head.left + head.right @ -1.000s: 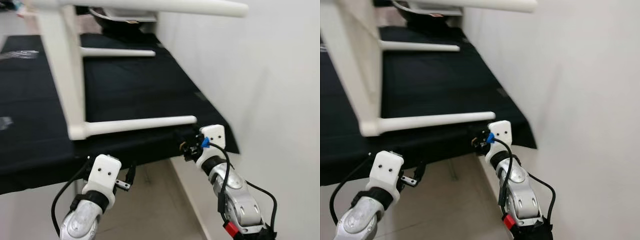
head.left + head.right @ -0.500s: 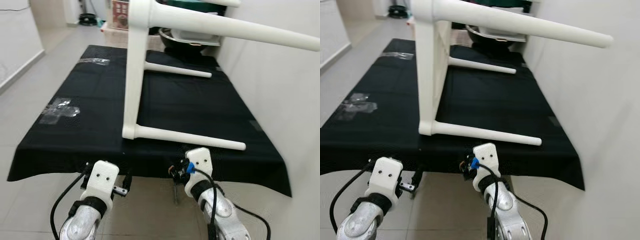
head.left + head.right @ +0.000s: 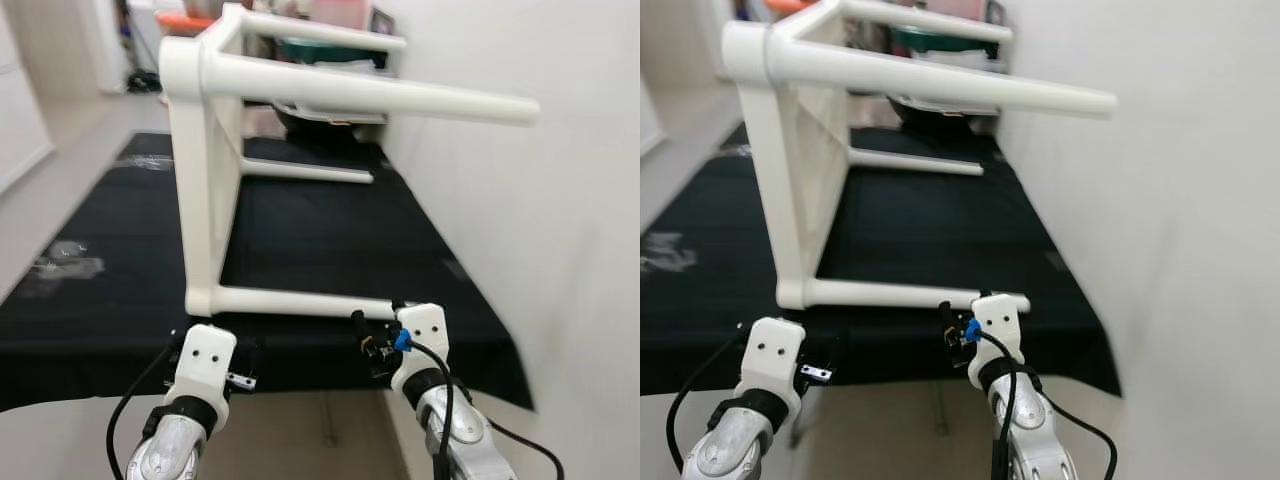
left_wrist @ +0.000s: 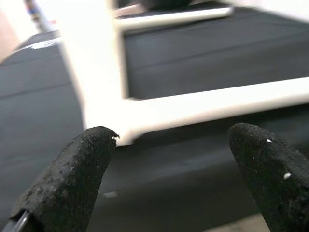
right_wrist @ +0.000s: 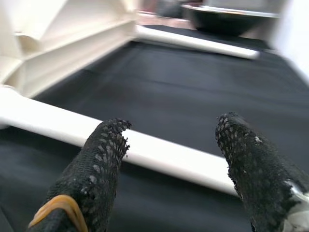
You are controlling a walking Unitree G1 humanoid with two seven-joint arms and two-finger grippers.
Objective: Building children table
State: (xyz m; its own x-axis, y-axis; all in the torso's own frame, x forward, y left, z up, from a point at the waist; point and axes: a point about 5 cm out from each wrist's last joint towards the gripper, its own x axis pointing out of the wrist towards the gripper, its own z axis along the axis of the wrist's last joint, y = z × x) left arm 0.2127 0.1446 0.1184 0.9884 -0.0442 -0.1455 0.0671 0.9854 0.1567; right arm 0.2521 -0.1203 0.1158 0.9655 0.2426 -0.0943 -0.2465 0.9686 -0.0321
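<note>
Assembly looks nearly finished: white plastic children's table [image 3: 215, 170] lies on its side on the black-covered workbench [image 3: 330, 240], four legs fitted, righting apparently left. Left gripper [image 4: 169, 164] and right gripper [image 5: 169, 159] hover spread, empty, near its lower leg.

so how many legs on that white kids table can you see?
4. Two lie on the black cloth: near, far. Two stick out in the air: front, rear. None looks hidden.
</note>
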